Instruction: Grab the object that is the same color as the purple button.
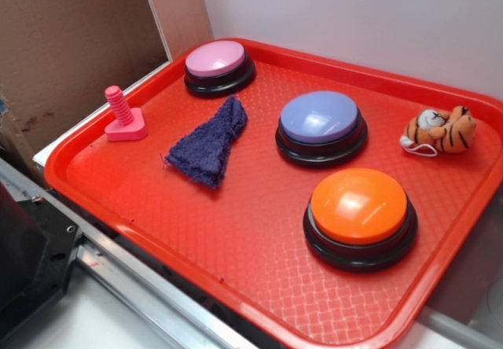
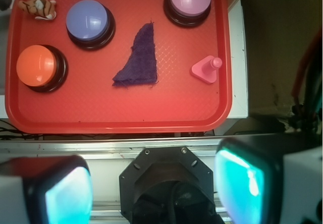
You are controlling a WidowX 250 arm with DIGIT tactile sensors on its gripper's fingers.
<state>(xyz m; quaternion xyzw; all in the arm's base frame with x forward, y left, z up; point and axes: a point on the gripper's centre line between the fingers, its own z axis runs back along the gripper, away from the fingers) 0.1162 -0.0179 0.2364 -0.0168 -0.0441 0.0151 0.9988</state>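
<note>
Exterior view: the cloth (image 1: 208, 147) lies flat on the red tray (image 1: 259, 286), between the pink bolt (image 1: 124, 117) and the purple button (image 1: 320, 118). It looks light, limp and fuzzy, so pinching a bunched middle fold seems best. The gripper (image 2: 154, 186) hangs back, jaws wide and empty.

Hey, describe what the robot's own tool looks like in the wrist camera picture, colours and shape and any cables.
The tool has two chunky fingers with black rounded edges and glowing teal-cyan pads. Between them sits a black octagonal mount with small screws. Red and dark cables run along the right edge of the wrist view. No markings are readable.
</note>
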